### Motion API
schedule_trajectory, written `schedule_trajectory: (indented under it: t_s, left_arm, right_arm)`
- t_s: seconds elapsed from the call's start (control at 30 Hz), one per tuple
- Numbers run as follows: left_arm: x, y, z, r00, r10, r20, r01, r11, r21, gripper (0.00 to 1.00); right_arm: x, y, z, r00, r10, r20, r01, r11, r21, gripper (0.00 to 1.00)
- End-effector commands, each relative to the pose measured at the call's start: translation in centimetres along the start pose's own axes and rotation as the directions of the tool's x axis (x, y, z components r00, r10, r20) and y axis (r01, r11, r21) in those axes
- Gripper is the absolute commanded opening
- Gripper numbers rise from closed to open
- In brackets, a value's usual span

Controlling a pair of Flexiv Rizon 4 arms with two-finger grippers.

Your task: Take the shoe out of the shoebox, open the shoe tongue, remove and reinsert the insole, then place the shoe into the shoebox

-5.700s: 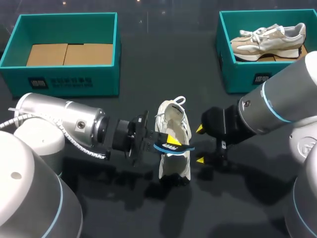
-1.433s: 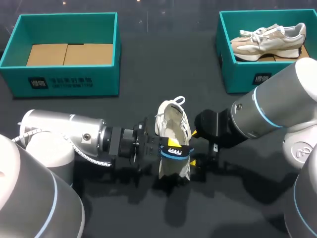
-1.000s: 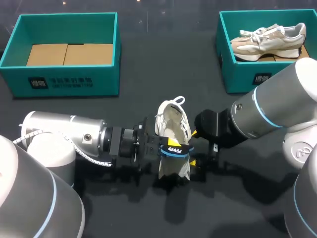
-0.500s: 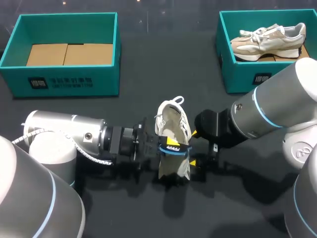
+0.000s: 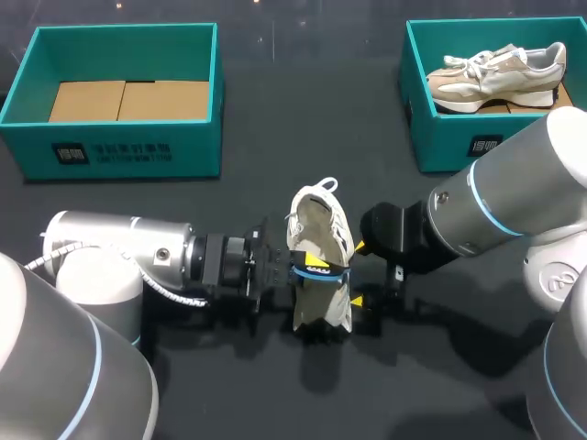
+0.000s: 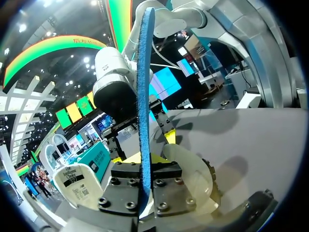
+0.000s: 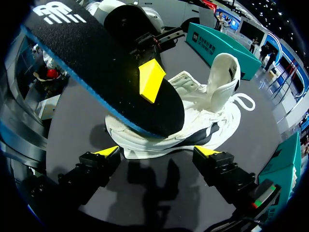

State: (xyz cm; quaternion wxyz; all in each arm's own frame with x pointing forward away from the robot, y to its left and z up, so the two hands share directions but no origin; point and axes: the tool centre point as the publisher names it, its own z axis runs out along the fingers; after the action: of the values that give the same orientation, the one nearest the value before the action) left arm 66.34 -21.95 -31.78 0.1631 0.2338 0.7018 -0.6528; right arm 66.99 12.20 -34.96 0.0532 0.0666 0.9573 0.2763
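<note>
Insole out, shoe point(image 5: 323, 220) on the desk point(image 5: 275, 137) between the shoeboxes

Left gripper point(image 5: 312, 264) pinches the insole point(image 7: 87, 67) above the shoe's opening, apparently poised for reinsertion. Right gripper point(image 7: 157, 152) – fingers spread, just beside the shoe – is likely placed to steady it.

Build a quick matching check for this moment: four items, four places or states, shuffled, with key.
1. insole
2. white shoe
3. beige shoe
4. left shoebox

A. lying in the right shoebox
B. on the table, between left gripper and right gripper
C. pinched in the left gripper
D. holds only cardboard

Pairs: 1-C, 2-B, 3-A, 4-D.
</note>
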Motion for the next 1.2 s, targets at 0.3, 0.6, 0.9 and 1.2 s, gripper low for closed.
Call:
schedule_trajectory:
  t_s: [0.3, 0.6, 0.9, 1.2]
  left_arm:
    - [-0.2, 1.3, -0.1, 1.0, -0.021, 0.008, 0.021, 1.0, -0.02, 0.0]
    - [-0.5, 2.0, -0.4, 0.999, -0.039, 0.013, 0.039, 0.998, -0.045, 0.0]
    - [-0.6, 2.7, -0.7, 0.999, -0.032, -0.005, 0.031, 0.997, -0.076, 0.0]
    - [-0.6, 3.7, -0.6, 1.0, -0.027, -0.009, 0.026, 0.994, -0.106, 0.0]
  right_arm:
    - [0.1, 0.0, 0.0, 1.0, 0.0, 0.003, 0.0, 1.0, 0.0, 1.0]
    - [0.1, 0.0, 0.0, 1.0, 0.0, 0.003, 0.0, 1.0, 0.0, 1.0]
    - [0.1, 0.0, 0.0, 1.0, 0.0, 0.003, 0.0, 1.0, 0.0, 1.0]
    - [0.1, 0.0, 0.0, 1.0, 0.0, 0.003, 0.0, 1.0, 0.0, 1.0]
